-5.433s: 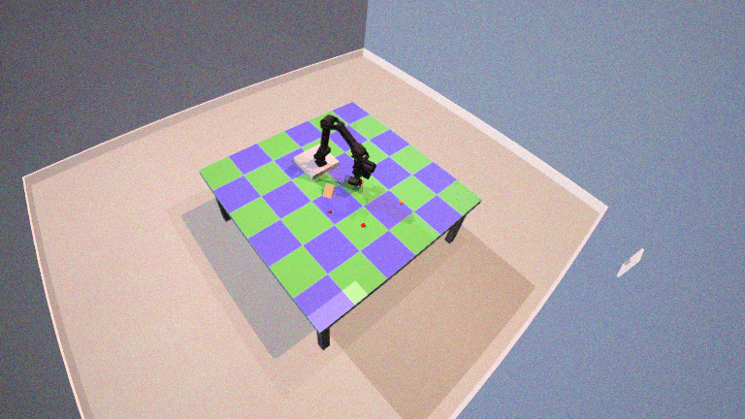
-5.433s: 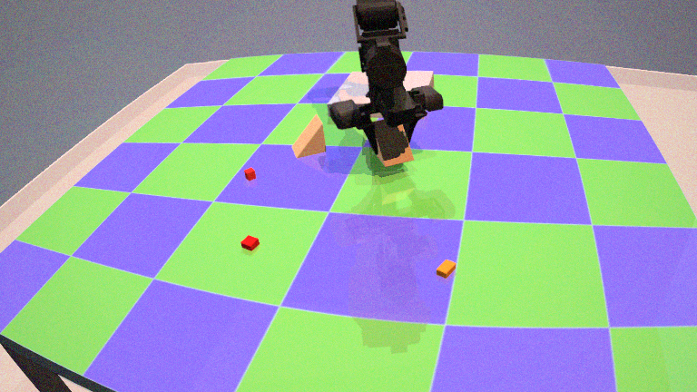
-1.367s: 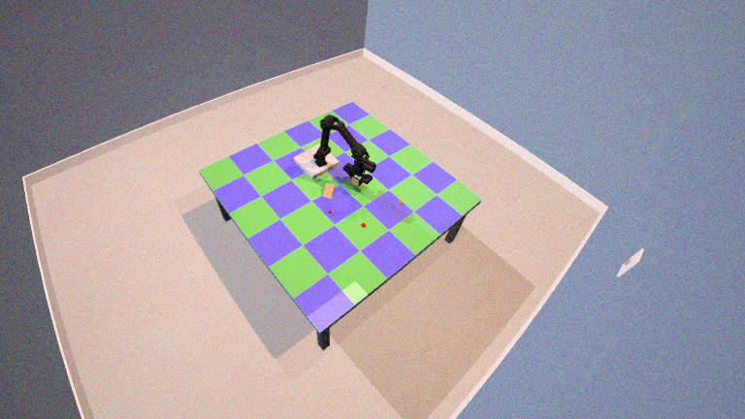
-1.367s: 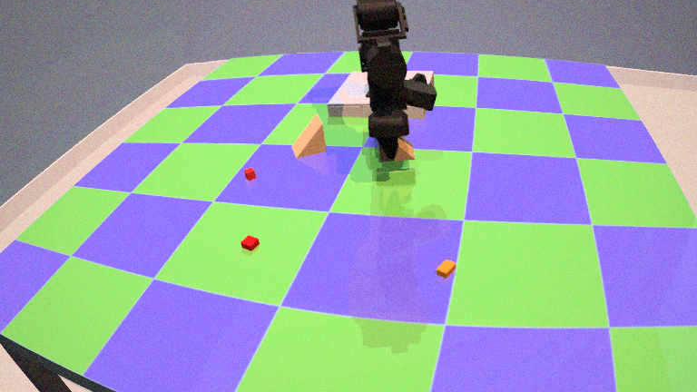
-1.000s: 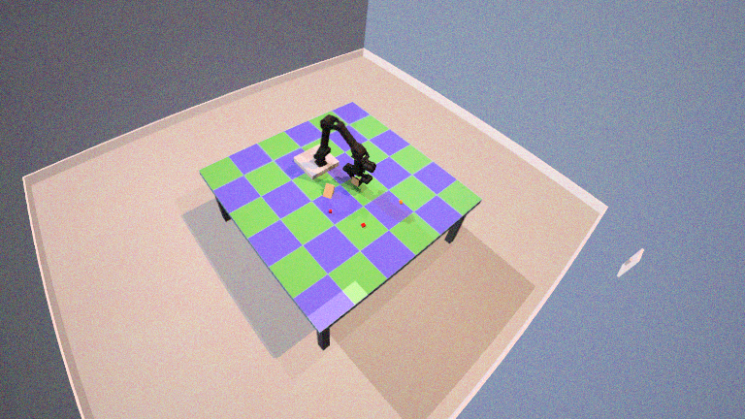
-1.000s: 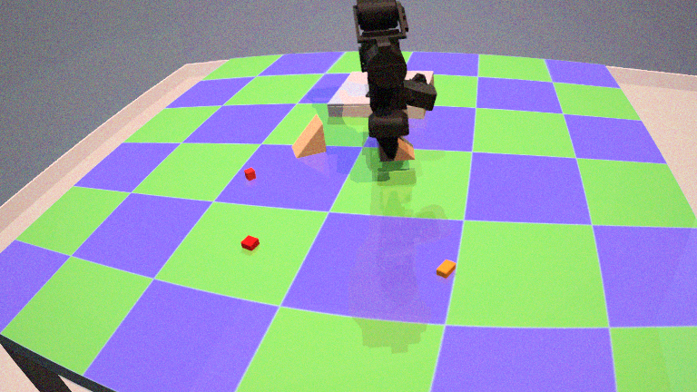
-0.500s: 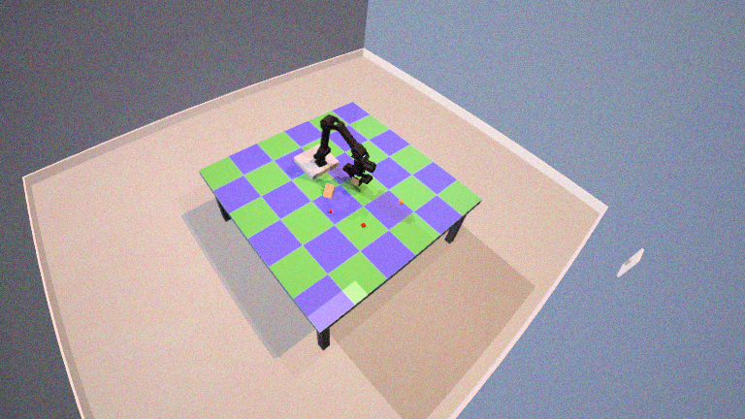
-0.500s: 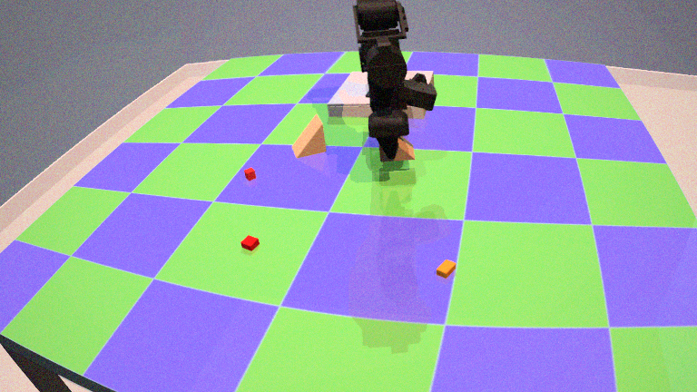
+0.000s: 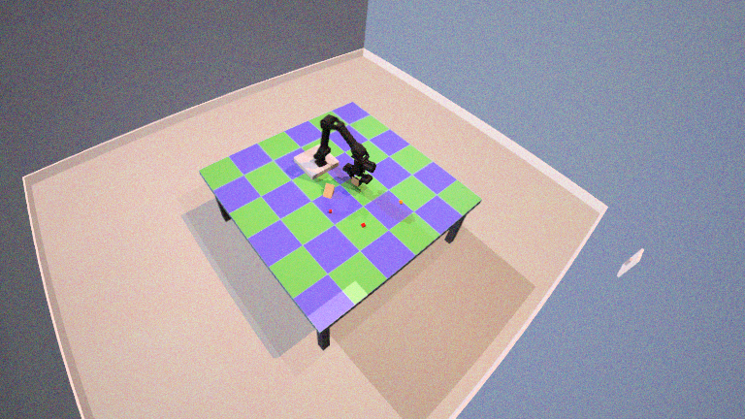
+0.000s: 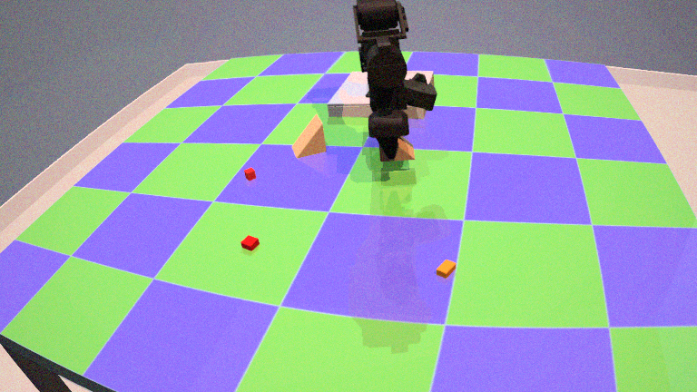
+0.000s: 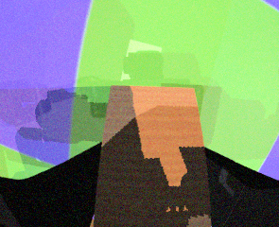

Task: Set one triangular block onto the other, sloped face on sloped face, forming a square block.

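We have the pincer (image 10: 391, 151) clenched on one triangular block (image 10: 406, 149), fingers pressed on its two sides; in the wrist view the held block (image 11: 167, 123) fills the gap between the dark fingers, tan face up, partly in shadow. From the exterior view the pincer points straight down and the block sits low over a green square of the checkered table (image 10: 514, 264); we cannot tell whether its underside touches the surface or hangs just above it. The second triangular block (image 10: 309, 137) rests on the table to the left of the pincer as that camera sees it, apart from the held one, sloped face turned away from the pincer side. Behind the pincer sits the pale base plate (image 10: 349, 94) the arm (image 10: 377, 13) is mounted on. In front of the pincer, well apart: one small red cube (image 10: 250, 173) off to the left beyond the free block, a second red cube (image 10: 250, 242) further forward on the same side, and a small orange cube (image 10: 446, 268) forward and slightly right. Top view agrees: pincer (image 9: 359, 179) with tan block in it, free block (image 9: 328, 190) just beside it, cubes further out toward the table's near edge.
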Robot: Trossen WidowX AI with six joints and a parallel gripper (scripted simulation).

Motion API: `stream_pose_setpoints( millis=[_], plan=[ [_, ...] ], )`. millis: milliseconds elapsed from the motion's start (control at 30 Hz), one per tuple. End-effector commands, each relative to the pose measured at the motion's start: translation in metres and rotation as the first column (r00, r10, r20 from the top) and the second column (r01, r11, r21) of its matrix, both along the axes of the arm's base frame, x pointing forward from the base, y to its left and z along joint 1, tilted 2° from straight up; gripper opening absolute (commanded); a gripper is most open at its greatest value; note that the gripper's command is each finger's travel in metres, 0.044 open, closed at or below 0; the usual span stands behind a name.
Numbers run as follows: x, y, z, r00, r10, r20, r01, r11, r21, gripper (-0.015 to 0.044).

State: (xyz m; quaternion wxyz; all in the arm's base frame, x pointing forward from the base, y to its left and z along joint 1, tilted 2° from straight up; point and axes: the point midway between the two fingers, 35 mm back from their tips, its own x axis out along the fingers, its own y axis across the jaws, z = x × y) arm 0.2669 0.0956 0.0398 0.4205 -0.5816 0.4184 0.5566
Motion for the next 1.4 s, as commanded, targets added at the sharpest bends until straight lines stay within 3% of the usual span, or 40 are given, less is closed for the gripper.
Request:
stream_pose_setpoints(
  millis=[0, 1233, 1367],
  plan=[
    [0.001, 0.000, 0.000, 1.000, 0.004, 0.003, -0.004, 1.000, -0.004, 0.0000],
    [0.001, 0.000, -0.026, 1.000, -0.003, -0.003, 0.003, 1.000, -0.002, 0.0000],
    [0.002, 0.000, -0.025, 1.000, -0.002, -0.001, 0.002, 1.000, -0.001, 0.0105]
  ],
)
